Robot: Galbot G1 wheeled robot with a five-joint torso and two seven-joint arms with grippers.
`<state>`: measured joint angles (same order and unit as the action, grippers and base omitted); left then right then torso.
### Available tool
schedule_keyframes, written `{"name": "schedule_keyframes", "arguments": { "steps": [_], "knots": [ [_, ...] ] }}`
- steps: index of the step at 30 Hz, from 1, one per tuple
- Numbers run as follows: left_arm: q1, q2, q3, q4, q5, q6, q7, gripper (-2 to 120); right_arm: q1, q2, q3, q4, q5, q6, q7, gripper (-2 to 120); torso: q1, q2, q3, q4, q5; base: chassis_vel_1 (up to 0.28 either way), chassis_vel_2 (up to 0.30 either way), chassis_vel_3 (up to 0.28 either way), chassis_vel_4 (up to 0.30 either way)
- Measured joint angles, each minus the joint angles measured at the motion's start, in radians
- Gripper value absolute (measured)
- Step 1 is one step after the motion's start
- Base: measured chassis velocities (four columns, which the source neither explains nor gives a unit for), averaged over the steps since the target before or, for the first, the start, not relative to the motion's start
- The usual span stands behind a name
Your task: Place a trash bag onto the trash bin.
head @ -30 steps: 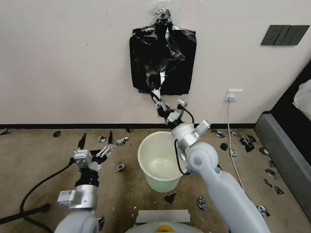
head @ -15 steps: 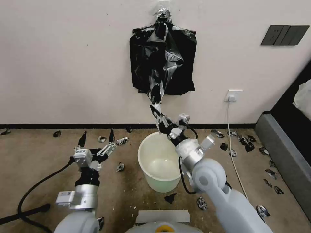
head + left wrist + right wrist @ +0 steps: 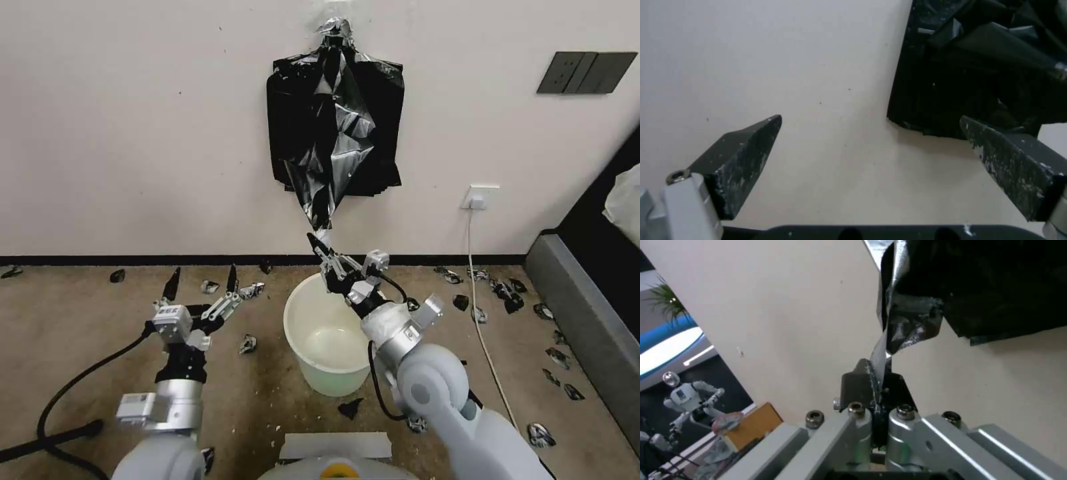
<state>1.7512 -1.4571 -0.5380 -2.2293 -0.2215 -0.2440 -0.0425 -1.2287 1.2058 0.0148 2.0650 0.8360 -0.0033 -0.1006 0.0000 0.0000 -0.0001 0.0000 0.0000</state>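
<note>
One bag (image 3: 330, 157) is pulled out from the stack (image 3: 383, 127) on the wall, stretched to a tight point down into the right end effector (image 3: 319, 244), which sits above the far rim of the bin (image 3: 297, 333). Right wrist view: both fingers (image 3: 853, 386) pinched hard on a thin strip of the bag's bottom edge, no gap visible. The top of the bag hangs from the taped hook with the stack. Left end effector (image 3: 202, 280) is wide open, empty, held about level with the right one, to the left of the bin, pointing at the wall.

Risks, as judged from here:
- Grip is on a narrow sliver of thin film; more pull likely tears it. Black scraps (image 3: 248, 344) all over the floor suggest that happens.
- Bag may not release at the hook, dragging the stack with it.
- Film could slip out of the pinch.
- Bag is bunched, mouth not opened, so it cannot go over the rim yet.
</note>
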Motion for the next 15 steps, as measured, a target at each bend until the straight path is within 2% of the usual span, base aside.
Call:
{"name": "schedule_keyframes", "arguments": {
  "steps": [11,15],
  "knots": [
    [-0.01,0.048,0.022,-0.04,-0.012,0.006,0.0,100,0.002,-0.012,-0.033,-0.021,-0.026,0.01,0.004,0,0.0,0.0,0.0,0.0,0.0,0.0,0.0,0.0,0.0],
    [-0.018,0.116,0.019,-0.084,-0.06,0.029,-0.001,100,0.039,-0.014,-0.07,-0.043,-0.029,0.011,0.005,0,0.0,0.0,0.0,0.0002,0.0,0.0,0.0,0.0,0.0]
  ]
}}
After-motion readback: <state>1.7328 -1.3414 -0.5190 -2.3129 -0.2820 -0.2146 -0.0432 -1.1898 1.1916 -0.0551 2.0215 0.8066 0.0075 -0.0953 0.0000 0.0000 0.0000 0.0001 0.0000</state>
